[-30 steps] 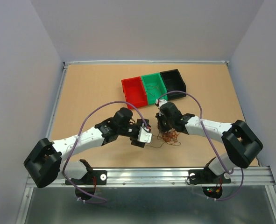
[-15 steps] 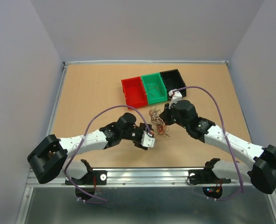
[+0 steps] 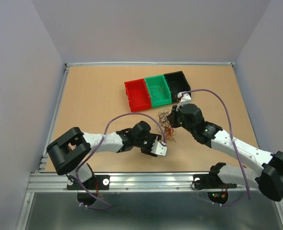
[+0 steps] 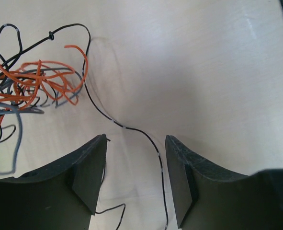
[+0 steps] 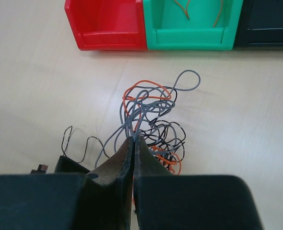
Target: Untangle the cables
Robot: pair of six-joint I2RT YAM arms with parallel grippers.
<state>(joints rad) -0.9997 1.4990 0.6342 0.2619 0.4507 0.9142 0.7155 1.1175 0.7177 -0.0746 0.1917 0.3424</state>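
Cables (image 5: 146, 108): a few brownish strands lie in your green bin (image 5: 189, 40) (beyond the right claw (image 5: 133, 141)). The rest hang in a bunch from that claw, several pinched between its closed tips. Your left claw (image 4: 136, 140) stands half-parted around one black strand (image 4: 127, 128).

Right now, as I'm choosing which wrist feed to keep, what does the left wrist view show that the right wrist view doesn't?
Only the left wrist view: one black strand running between the left pincer's open fingers. Only the right wrist view: the red bin, the green bin with loose wires inside, the black bin, and the right pincer shut on grey strands. Both: the left pincer, the tangled cables and the table.
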